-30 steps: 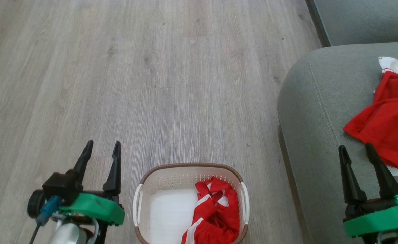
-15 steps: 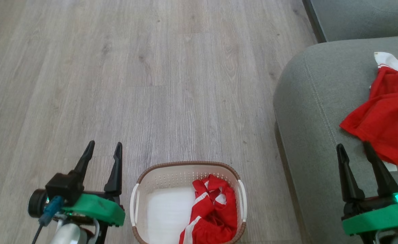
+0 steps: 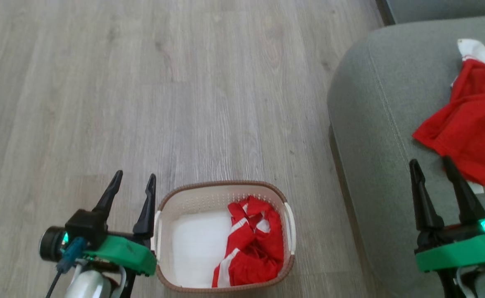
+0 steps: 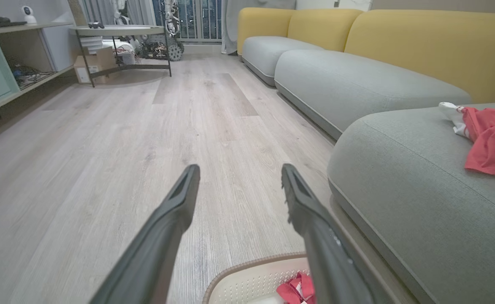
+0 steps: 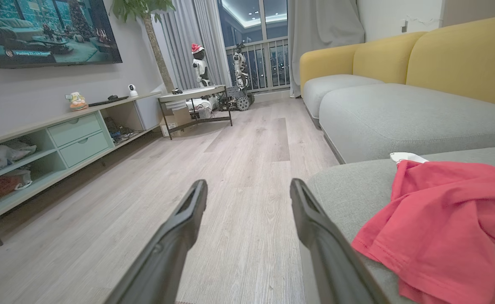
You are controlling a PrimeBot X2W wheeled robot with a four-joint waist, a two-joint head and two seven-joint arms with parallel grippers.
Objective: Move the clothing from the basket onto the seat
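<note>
Two things mark the last second. The robot's head has tipped further down, so the whole basket (image 3: 217,183) now sits inside its view where the near rim was cut off before. Neither arm has done anything with its fingers. The things themselves have not shifted, only the look at them. I read that as lining up for the next pick, not a pick under way.

From the left: the left gripper (image 3: 136,174) hangs above the wood floor (image 3: 143,82), just beside the basket's left wall. Its two dark fingers are spread wide with nothing between them. Next comes the basket, standing on the floor with a strip of boards between it and the seat (image 3: 370,103). Its left half is bare white bottom. A red striped garment (image 3: 252,244) lies bunched in the right half, against the right wall. That is the clothing still to be moved.

Further right, the seat carries a second red garment (image 3: 469,124) with a white sleeve at its far end, and that piece looks already delivered. Farthest right, the right gripper (image 3: 429,160) is poised over the near part of the seat, just beside that garment. Its fingers are likewise fully apart and empty. By my reckoning about half the job is done.
</note>
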